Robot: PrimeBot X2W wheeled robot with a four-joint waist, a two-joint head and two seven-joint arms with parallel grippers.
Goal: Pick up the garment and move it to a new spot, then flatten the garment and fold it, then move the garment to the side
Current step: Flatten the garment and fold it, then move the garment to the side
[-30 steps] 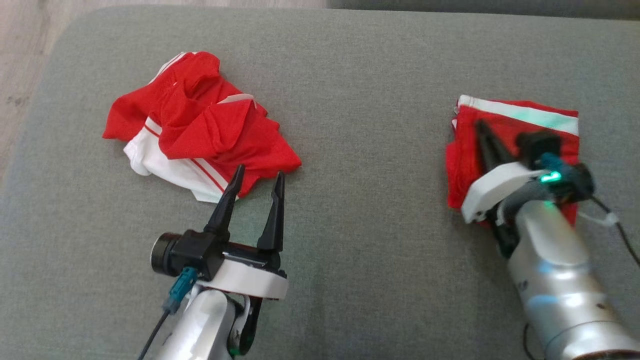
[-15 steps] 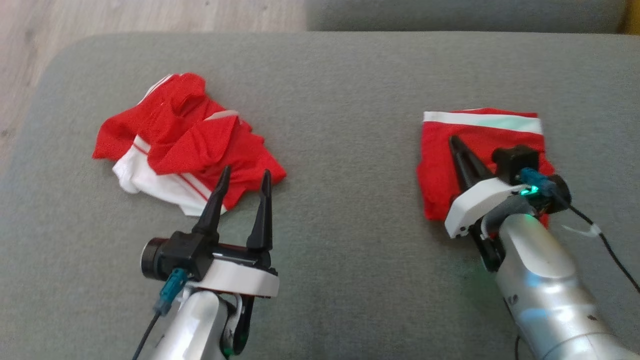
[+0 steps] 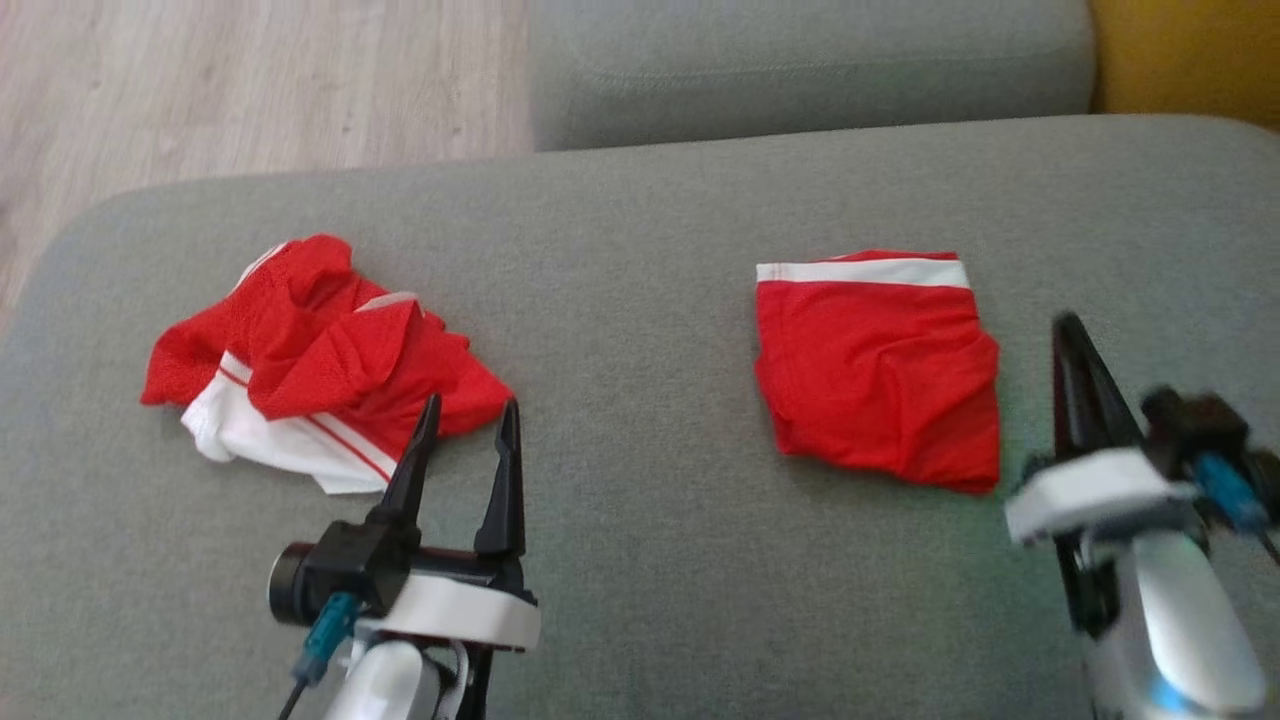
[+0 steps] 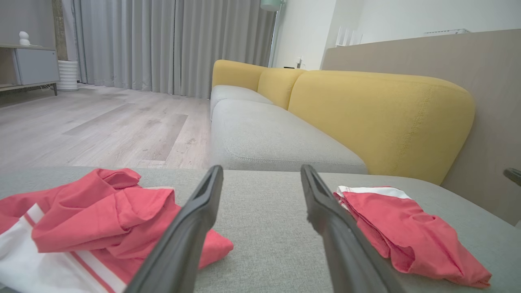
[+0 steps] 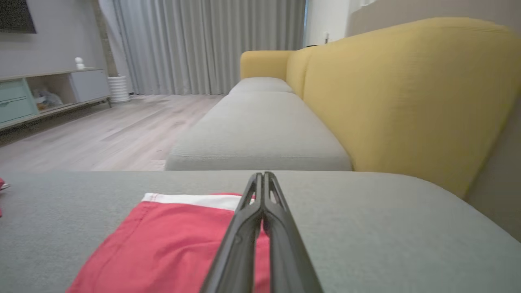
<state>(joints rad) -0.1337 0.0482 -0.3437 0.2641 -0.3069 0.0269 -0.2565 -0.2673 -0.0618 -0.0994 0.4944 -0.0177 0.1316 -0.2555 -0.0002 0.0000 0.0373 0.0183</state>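
folded garment (image 3: 878, 370): flat on cushion (image 3: 650, 220), 3 o'clock.
crumpled garment (image 3: 320, 385): 9 o'clock, unfolded.
left gripper (image 3: 472, 405): apart, empty, near crumpled garment's 5 o'clock edge.
right gripper (image 3: 1067, 325): together, empty.
step: probably the next pickup; calls for reaching forward, pinching cloth.

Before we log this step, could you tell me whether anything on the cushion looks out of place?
The red-and-white garment on the left lies crumpled in a heap; the red garment on the right is folded flat.
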